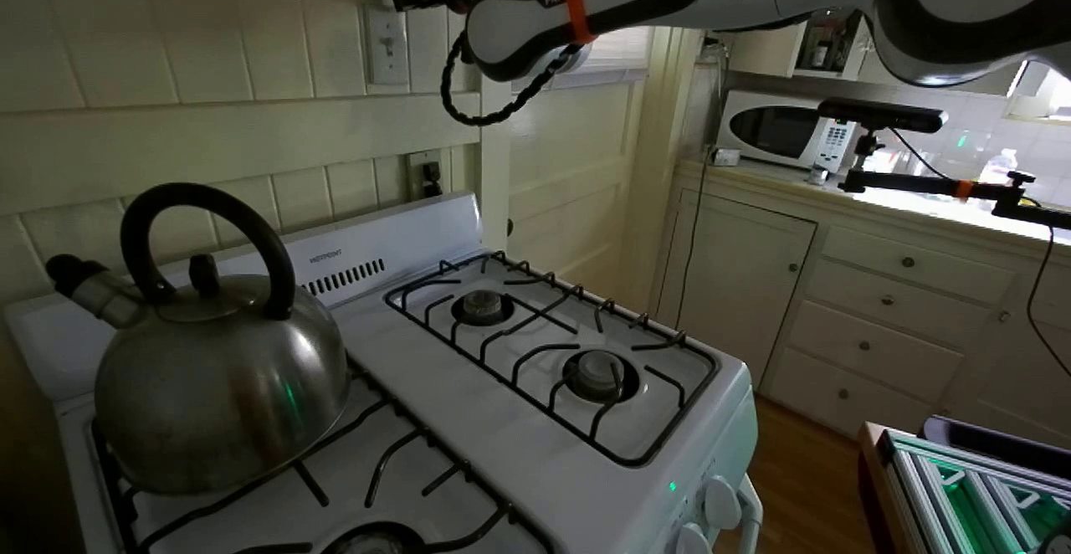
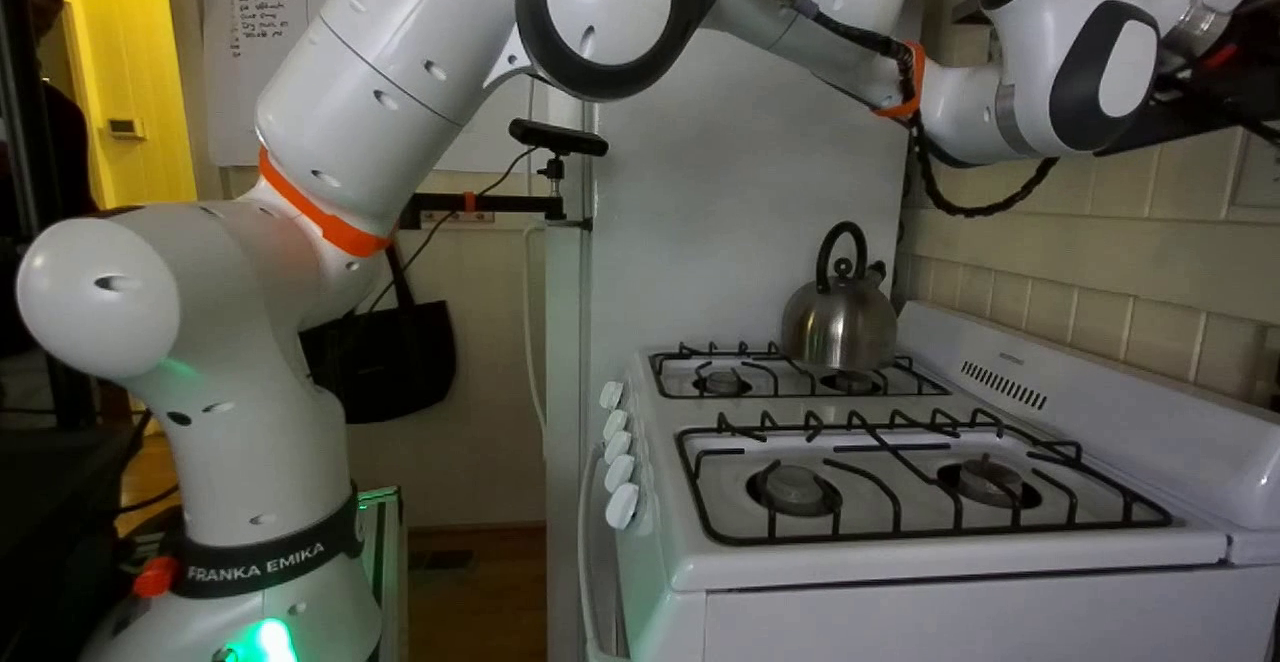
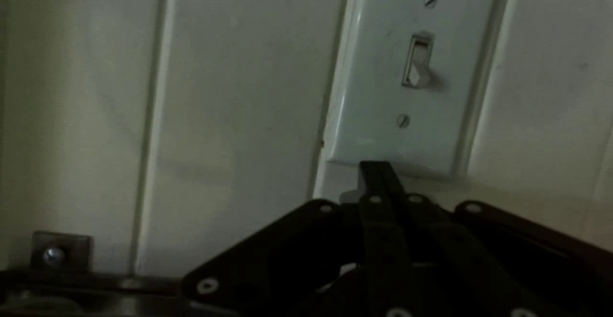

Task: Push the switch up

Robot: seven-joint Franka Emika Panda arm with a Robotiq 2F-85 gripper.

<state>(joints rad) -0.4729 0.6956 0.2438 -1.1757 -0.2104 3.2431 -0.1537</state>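
Pressing its jaws together, presumably to make one slim prod, the gripper [image 3: 377, 165] shows below the toggle switch [image 3: 418, 73] in the wrist view; that slants down within its screwed-on wall plate [image 3: 378, 87], so nudging from underneath would suit.

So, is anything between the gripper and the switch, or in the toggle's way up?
Nothing visible on either path. In the wrist view, only switch plate and its lower screw show between the shut gripper and toggle.
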